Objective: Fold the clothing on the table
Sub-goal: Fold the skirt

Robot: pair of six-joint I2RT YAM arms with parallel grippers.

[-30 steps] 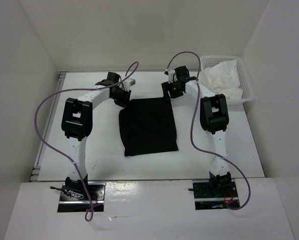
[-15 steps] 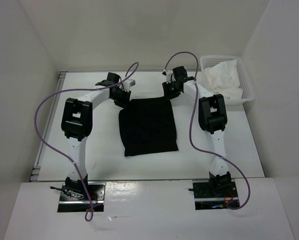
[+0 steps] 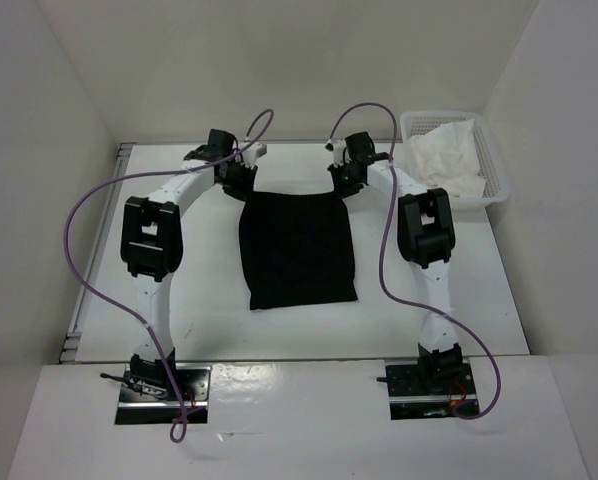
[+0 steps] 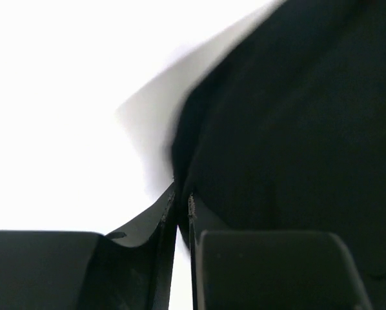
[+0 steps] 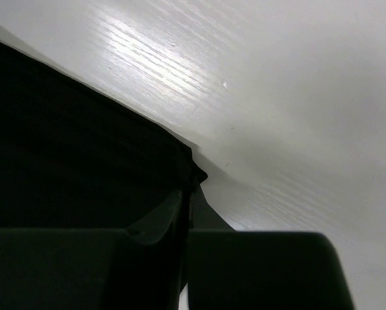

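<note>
The black clothing (image 3: 299,250) lies flat in the middle of the white table (image 3: 204,295), roughly rectangular, with its far edge between the two grippers. My left gripper (image 3: 241,186) is at the far left corner. In the left wrist view its jaws (image 4: 182,197) stand nearly together with the edge of the clothing (image 4: 296,116) pinched between the tips. My right gripper (image 3: 343,184) is at the far right corner. Seen from the right wrist, that gripper (image 5: 187,192) is shut on the corner of the clothing (image 5: 70,161).
A white mesh basket (image 3: 496,165) holding a white cloth (image 3: 444,155) stands at the back right of the table. Purple cables (image 3: 74,240) loop from both arms. A metal rail (image 3: 91,260) runs along the table's left edge. White walls enclose the table.
The right gripper has shut on the far right corner. The left gripper has shifted back and left with its corner, so the clothing's far edge now lies straighter.
</note>
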